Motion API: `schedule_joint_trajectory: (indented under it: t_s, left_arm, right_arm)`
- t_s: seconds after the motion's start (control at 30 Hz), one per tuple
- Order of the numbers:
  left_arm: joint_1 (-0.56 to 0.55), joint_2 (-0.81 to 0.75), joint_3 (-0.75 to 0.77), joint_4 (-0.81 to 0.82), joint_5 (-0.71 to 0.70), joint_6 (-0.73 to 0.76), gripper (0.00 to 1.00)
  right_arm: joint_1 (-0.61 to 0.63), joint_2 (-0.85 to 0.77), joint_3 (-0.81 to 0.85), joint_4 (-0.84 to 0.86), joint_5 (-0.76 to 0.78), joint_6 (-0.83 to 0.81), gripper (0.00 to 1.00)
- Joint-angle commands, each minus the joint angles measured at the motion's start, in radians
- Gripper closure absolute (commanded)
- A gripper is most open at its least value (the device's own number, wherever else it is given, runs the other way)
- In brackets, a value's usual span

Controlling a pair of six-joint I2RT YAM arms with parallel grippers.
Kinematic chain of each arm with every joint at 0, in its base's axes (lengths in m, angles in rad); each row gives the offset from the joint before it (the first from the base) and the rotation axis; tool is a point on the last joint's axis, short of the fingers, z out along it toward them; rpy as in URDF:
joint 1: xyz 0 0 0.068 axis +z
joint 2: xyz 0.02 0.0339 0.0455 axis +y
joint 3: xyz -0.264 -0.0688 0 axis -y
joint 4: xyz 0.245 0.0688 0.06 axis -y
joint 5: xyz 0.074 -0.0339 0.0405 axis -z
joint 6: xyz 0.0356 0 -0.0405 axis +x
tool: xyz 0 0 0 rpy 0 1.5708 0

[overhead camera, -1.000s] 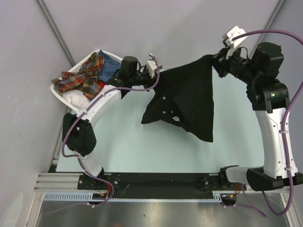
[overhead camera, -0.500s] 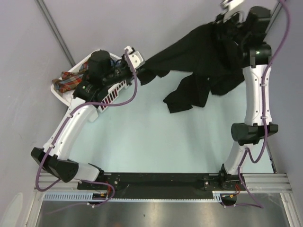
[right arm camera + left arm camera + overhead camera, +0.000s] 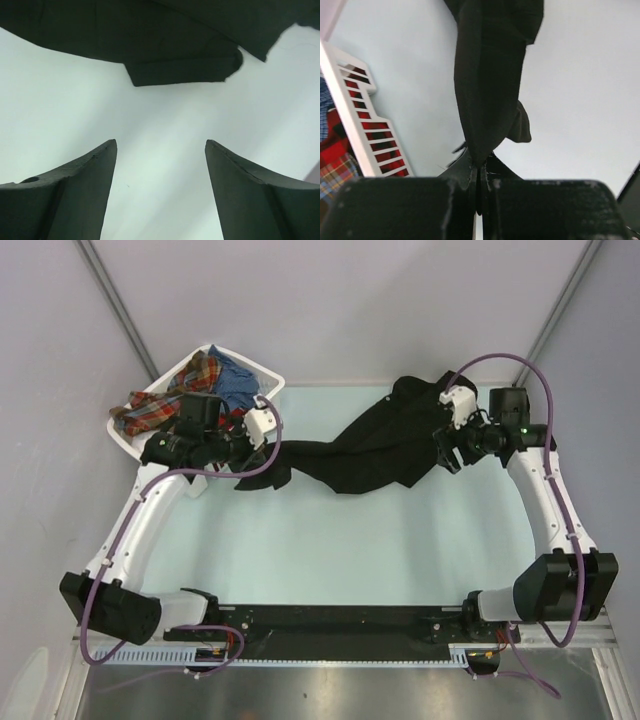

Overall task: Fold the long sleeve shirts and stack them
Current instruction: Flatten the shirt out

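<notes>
The black shirt (image 3: 380, 445) is laid in a crumpled band across the far half of the bench (image 3: 340, 550). One end of it is pinched between the tightly closed fingers of the left end effector (image 3: 478, 175), just beside the slatted wall of the basket (image 3: 268, 377). The right end effector (image 3: 160, 144) is spread wide with nothing gripped, just short of the shirt's edge. Open bench surface is seen between the shirt and the arm bases.

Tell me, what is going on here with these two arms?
The left gripper is shut on one end of a black shirt, which lies rumpled across the far side of the table, not yet folded. The right gripper is open and empty, near the shirt's other end. A plaid shirt and a blue shirt sit in the white basket.
</notes>
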Motion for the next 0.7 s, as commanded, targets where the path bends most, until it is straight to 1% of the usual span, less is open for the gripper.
schedule_joint_trajectory:
  t_s: [0.0, 0.03, 0.1, 0.13, 0.17, 0.3, 0.33, 0.37, 0.4, 0.47, 0.57, 0.63, 0.67]
  left_arm:
    - [-0.007, -0.031, 0.086, -0.065, 0.054, 0.007, 1.00]
    - [-0.007, -0.033, 0.094, -0.068, 0.058, 0.007, 1.00]
    - [-0.008, -0.048, 0.104, -0.073, 0.061, 0.020, 1.00]
    - [-0.010, -0.052, 0.109, -0.076, 0.061, 0.034, 1.00]
    - [-0.010, -0.060, 0.114, -0.086, 0.051, 0.056, 1.00]
    - [-0.010, -0.074, 0.147, -0.102, 0.057, 0.074, 1.00]
    - [-0.010, -0.074, 0.158, -0.102, 0.061, 0.067, 1.00]
    - [-0.010, -0.069, 0.179, -0.099, 0.061, 0.042, 1.00]
    - [-0.010, -0.063, 0.192, -0.091, 0.054, 0.022, 1.00]
    - [-0.010, -0.037, 0.233, -0.059, 0.039, -0.065, 1.00]
    - [-0.010, 0.003, 0.296, -0.035, 0.040, -0.154, 1.00]
    - [-0.010, 0.026, 0.328, -0.021, 0.043, -0.191, 1.00]
    - [-0.010, 0.056, 0.368, -0.016, 0.048, -0.235, 1.00]
  right_arm:
    - [0.055, -0.078, -0.088, 0.108, -0.098, 0.056, 0.27]
    - [0.100, -0.084, -0.109, 0.133, -0.083, 0.065, 0.27]
    - [0.150, -0.090, -0.146, 0.217, -0.050, 0.065, 0.28]
    - [0.199, -0.075, -0.156, 0.242, 0.002, 0.061, 0.27]
    - [0.219, -0.061, -0.149, 0.280, 0.026, 0.055, 0.27]
    - [0.278, 0.083, -0.043, 0.345, 0.096, 0.038, 0.28]
    - [0.287, 0.113, 0.012, 0.355, 0.105, 0.041, 0.28]
    - [0.298, 0.167, 0.044, 0.359, 0.089, 0.044, 0.28]
    - [0.301, 0.187, 0.070, 0.360, 0.045, 0.051, 0.29]
    - [0.316, 0.204, 0.116, 0.377, -0.021, 0.114, 0.25]
    - [0.354, 0.163, 0.079, 0.449, -0.100, 0.177, 0.20]
    - [0.405, 0.121, 0.078, 0.452, -0.131, 0.189, 0.19]
    - [0.420, 0.117, 0.090, 0.416, -0.138, 0.229, 0.18]
